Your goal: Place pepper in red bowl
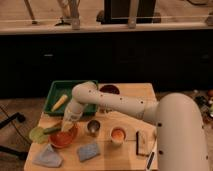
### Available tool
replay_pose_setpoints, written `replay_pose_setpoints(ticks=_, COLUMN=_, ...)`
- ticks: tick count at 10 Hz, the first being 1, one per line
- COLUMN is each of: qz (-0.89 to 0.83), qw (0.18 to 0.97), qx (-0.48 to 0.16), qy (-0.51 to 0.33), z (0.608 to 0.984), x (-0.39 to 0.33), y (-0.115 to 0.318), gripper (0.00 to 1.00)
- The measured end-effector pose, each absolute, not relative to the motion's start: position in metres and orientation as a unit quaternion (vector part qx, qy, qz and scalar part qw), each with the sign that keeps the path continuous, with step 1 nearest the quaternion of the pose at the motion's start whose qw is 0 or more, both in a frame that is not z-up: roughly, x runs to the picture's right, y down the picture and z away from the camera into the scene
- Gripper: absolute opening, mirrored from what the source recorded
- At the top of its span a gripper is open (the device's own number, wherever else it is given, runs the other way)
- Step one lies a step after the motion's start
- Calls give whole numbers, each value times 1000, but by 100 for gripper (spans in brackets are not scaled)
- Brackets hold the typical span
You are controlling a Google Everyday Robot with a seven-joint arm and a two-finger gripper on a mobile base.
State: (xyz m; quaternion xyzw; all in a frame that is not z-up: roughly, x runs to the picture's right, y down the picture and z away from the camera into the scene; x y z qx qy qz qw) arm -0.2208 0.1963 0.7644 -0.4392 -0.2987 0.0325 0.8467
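In the single camera view, the pale tool [66,126] hung low over the wide, shallow orange-red bowl [63,138], which sat near the eight o'clock corner of the wooden tabletop [115,157]. The small dark green, finger-like pepper [52,130] lay across the bowl's rim at about ten o'clock, just beside the tool; whether the tool gripped it or had let go, I cannot tell. A pale green disc [36,134] sat at the bowl's nine o'clock, a small metal cup [93,127] at its three o'clock, and a green tray [56,91] holding a yellow corn-like piece [59,102] at twelve o'clock. The placing step seemed nearly done. The next move probably called for seating the pepper fully inside the bowl, then lifting straight up, clear of the rim and the cup.
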Motion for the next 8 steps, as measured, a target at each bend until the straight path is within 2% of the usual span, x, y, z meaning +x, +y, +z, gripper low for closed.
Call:
replay_pose_setpoints(ticks=3, qz=37, qw=845, qx=-438, qy=-305, z=764, x=-221, y=195, gripper=78)
replay_pose_setpoints(ticks=8, qz=41, qw=847, qx=-430, qy=-309, z=759, x=-217, y=192, gripper=80)
